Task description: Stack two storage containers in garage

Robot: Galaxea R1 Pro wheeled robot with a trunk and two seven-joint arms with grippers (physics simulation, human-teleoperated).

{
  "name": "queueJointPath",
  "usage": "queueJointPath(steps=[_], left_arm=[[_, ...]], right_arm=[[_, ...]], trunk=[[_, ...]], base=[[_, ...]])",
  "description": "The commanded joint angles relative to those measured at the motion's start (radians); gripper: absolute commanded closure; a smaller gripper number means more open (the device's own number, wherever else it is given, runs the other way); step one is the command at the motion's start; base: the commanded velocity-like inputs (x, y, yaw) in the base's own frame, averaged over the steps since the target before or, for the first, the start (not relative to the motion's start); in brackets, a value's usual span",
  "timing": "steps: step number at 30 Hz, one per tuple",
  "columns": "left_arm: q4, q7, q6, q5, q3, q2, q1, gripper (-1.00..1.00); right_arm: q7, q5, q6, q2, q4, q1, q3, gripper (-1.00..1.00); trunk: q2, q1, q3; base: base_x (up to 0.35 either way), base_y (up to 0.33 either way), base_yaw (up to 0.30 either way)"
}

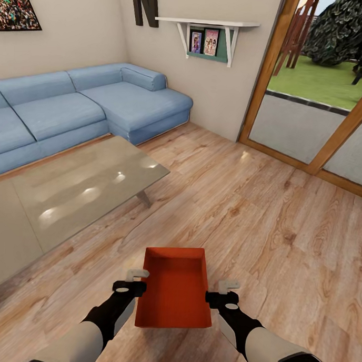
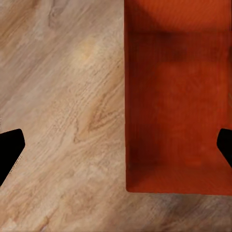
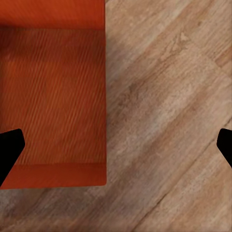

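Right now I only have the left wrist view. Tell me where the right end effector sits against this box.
Observer: The right end effector is open and straddles the storage container at its opposite long wall, one finger inside and one outside.
Operator: Describe what lies ahead of the box.
Observer: A glass coffee table stands ahead to the left, with a blue sofa behind it.
Operator: Report the right side.
Observer: Wood-framed glass doors stand ahead to the right, across the wood floor.
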State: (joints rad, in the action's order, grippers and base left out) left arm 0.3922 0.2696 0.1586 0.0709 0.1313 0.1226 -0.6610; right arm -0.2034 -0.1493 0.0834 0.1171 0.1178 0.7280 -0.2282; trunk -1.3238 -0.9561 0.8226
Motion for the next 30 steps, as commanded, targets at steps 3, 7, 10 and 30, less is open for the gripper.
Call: queueJointPath(steps=[3, 7, 10, 30], left_arm=[[0.005, 0.007, 0.013, 0.005, 0.018, -0.001, 0.000, -1.00], [0.008, 0.008, 0.016, 0.004, 0.020, -0.001, 0.000, -1.00], [0.008, 0.008, 0.016, 0.004, 0.020, -0.001, 0.000, -1.00], [0.004, 0.008, 0.014, 0.023, 0.016, 0.000, 0.000, -1.00]], right_arm=[[-0.004, -0.010, 0.004, -0.001, -0.001, 0.001, -0.008, -1.00], [-0.004, -0.009, 0.005, -0.002, -0.008, 0.001, -0.009, -1.00], [-0.004, -0.009, 0.006, -0.002, -0.011, 0.001, -0.009, -1.00], [-0.004, -0.010, 0.006, -0.002, -0.014, 0.001, -0.009, -1.00]], trunk=[[0.000, 0.000, 0.001], [0.000, 0.000, 0.001], [0.000, 0.000, 0.001], [0.000, 0.000, 0.001]], base=[[0.000, 0.000, 0.000], [0.000, 0.000, 0.000], [0.000, 0.000, 0.000], [0.000, 0.000, 0.000]])
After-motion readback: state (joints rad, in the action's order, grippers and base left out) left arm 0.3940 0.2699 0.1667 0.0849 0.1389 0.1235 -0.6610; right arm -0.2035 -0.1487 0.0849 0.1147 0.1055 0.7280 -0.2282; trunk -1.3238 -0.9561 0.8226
